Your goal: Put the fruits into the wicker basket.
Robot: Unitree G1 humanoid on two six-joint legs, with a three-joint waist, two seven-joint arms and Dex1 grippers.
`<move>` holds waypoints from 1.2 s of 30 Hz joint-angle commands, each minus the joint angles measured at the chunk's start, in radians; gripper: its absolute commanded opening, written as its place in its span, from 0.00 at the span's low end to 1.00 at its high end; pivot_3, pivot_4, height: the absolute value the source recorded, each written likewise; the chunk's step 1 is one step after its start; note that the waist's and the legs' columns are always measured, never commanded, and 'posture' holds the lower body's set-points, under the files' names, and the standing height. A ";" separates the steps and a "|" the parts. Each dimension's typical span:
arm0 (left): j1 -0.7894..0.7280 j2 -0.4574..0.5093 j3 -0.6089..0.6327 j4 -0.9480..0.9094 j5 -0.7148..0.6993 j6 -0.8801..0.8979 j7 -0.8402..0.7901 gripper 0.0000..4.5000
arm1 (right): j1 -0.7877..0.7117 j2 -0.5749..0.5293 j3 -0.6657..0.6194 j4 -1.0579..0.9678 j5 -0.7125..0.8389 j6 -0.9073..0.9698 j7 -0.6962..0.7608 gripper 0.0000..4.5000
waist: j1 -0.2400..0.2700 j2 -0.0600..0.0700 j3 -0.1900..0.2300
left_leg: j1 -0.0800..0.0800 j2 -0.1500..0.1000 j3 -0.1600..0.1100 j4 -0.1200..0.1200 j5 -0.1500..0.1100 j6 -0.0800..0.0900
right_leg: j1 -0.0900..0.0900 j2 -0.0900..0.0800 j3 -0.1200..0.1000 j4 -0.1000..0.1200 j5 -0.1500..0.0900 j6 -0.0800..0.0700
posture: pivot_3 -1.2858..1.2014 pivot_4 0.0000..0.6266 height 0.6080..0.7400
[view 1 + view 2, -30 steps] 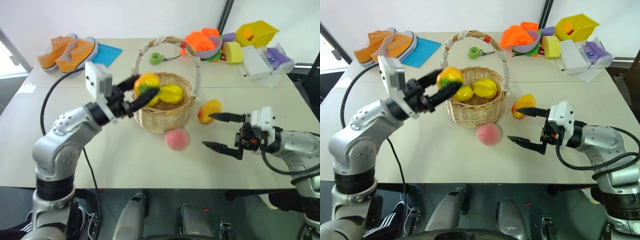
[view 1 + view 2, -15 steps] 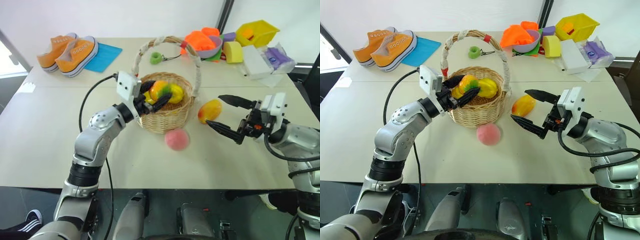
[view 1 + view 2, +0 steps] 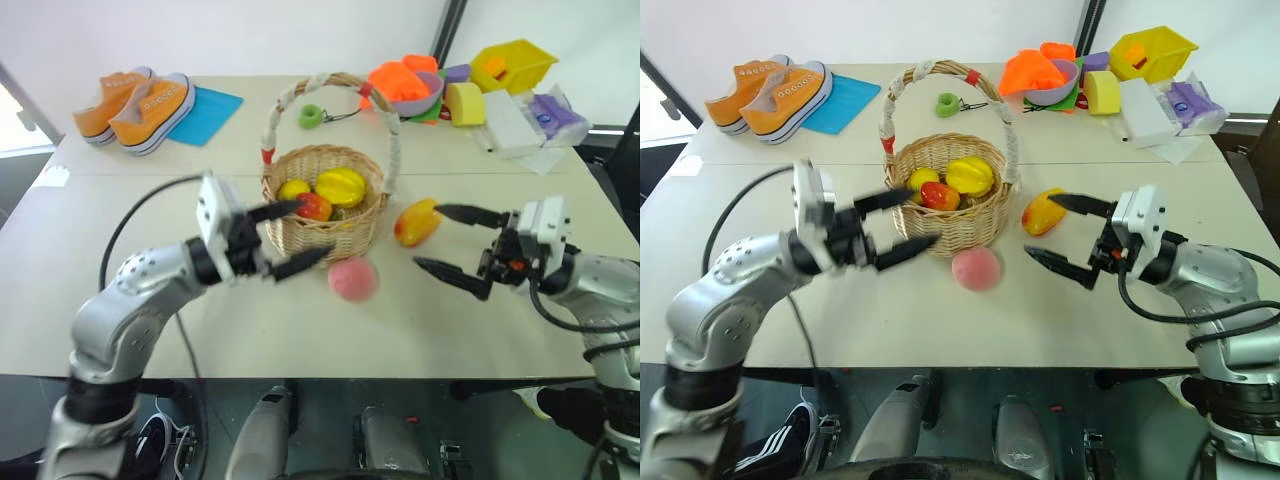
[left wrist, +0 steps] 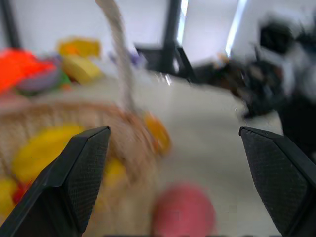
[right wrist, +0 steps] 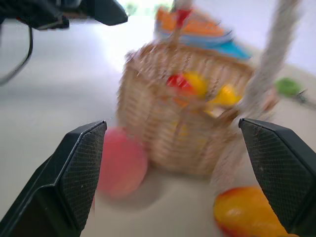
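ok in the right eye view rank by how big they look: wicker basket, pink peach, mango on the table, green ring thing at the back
1. wicker basket
2. and 3. pink peach and mango: they look about alike, so no ranking.
4. green ring: smallest, though it lies farther from the camera, which shrinks it.

Left pincer and right pincer both gape empty.

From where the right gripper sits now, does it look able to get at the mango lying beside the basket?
Probably yes. The right gripper is open and points toward the mango, which lies on bare table just right of the wicker basket, with nothing between them.
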 commanded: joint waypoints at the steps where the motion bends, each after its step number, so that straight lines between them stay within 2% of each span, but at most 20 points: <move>1: -0.001 -0.041 -0.094 0.018 0.106 -0.111 -0.018 0.99 | 0.021 -0.051 -0.003 0.015 -0.043 -0.068 0.079 1.00 | 0.014 0.000 0.000 | 0.000 0.000 0.000 0.001 0.000 0.000 | -0.001 0.000 0.000 0.000 0.000 0.000 | 0.52 0.24 1.00; 4: -0.017 -0.124 -0.207 0.088 0.220 -0.205 -0.001 0.99 | 0.017 -0.052 0.004 0.032 -0.055 -0.080 0.083 1.00 | 0.020 -0.001 0.000 | 0.000 -0.001 0.000 0.002 0.000 0.001 | 0.000 -0.004 0.001 -0.002 0.000 0.000 | 0.52 0.24 1.00; 6: -0.027 -0.165 -0.214 0.114 0.229 -0.217 0.009 0.99 | 0.016 -0.048 0.009 0.026 -0.059 -0.087 0.080 1.00 | 0.017 -0.001 0.000 | -0.001 -0.001 0.001 0.002 0.000 0.001 | -0.001 -0.005 0.001 -0.003 0.000 0.000 | 0.52 0.24 1.00; 10: -0.063 -0.207 -0.254 0.183 0.338 -0.275 0.048 0.99 | 0.026 -0.045 0.008 0.006 -0.058 -0.085 0.066 1.00 | 0.015 0.000 0.000 | -0.002 -0.001 0.002 -0.001 0.000 0.002 | 0.000 -0.005 0.000 -0.002 0.000 0.000 | 0.52 0.24 1.00; 14: -0.058 -0.228 -0.245 0.189 0.356 -0.277 0.063 0.99 | 0.040 -0.045 0.002 -0.011 -0.056 -0.083 0.055 1.00 | 0.013 0.000 0.000 | -0.002 -0.001 0.002 -0.001 0.000 0.002 | 0.000 -0.003 -0.001 -0.002 0.000 0.000 | 0.52 0.24 1.00; 16: -0.017 -0.234 -0.212 0.131 0.280 -0.270 0.034 0.99 | 0.050 -0.035 0.017 -0.040 -0.053 -0.078 0.042 1.00 | 0.012 0.000 0.000 | -0.002 -0.001 0.002 -0.001 0.000 0.002 | 0.001 -0.003 -0.001 -0.002 0.000 0.000 | 0.52 0.24 1.00; 19: 0.081 -0.144 -0.135 0.050 0.216 -0.272 -0.046 0.99 | 0.040 0.017 0.078 -0.106 -0.048 -0.054 -0.009 1.00 | 0.000 -0.001 0.000 | -0.002 0.000 0.002 -0.001 0.000 0.002 | 0.001 -0.003 -0.001 -0.002 0.000 0.000 | 0.52 0.24 1.00; 21: 0.138 -0.078 -0.073 0.032 0.196 -0.283 -0.082 0.99 | 0.013 0.051 0.127 -0.115 -0.098 -0.041 -0.066 1.00 | -0.008 0.000 0.000 | -0.002 0.000 0.001 -0.002 0.000 0.002 | 0.001 -0.003 -0.001 -0.002 0.000 0.000 | 0.52 0.24 1.00; 24: 0.193 -0.030 0.034 -0.002 0.132 -0.260 -0.078 0.99 | -0.021 0.105 0.212 -0.129 -0.148 -0.007 -0.137 1.00 | -0.010 0.000 0.000 | -0.001 0.000 0.000 -0.001 0.000 0.001 | -0.003 -0.004 0.000 -0.001 0.000 0.000 | 0.52 0.24 1.00; 28: 0.261 -0.004 0.090 -0.032 0.157 -0.297 -0.065 0.99 | -0.061 0.158 0.300 -0.100 -0.245 -0.015 -0.201 1.00 | -0.001 0.000 0.000 | -0.001 -0.001 -0.001 -0.001 0.000 0.001 | -0.003 -0.006 0.001 -0.002 0.000 0.000 | 0.52 0.24 1.00; 36: 0.400 0.011 0.145 -0.091 0.186 -0.341 -0.051 0.99 | -0.109 0.205 0.332 -0.027 -0.261 0.002 -0.230 1.00 | 0.012 0.000 0.000 | -0.001 -0.001 0.000 -0.002 -0.001 0.002 | -0.004 -0.006 0.001 -0.003 0.000 0.000 | 0.52 0.24 1.00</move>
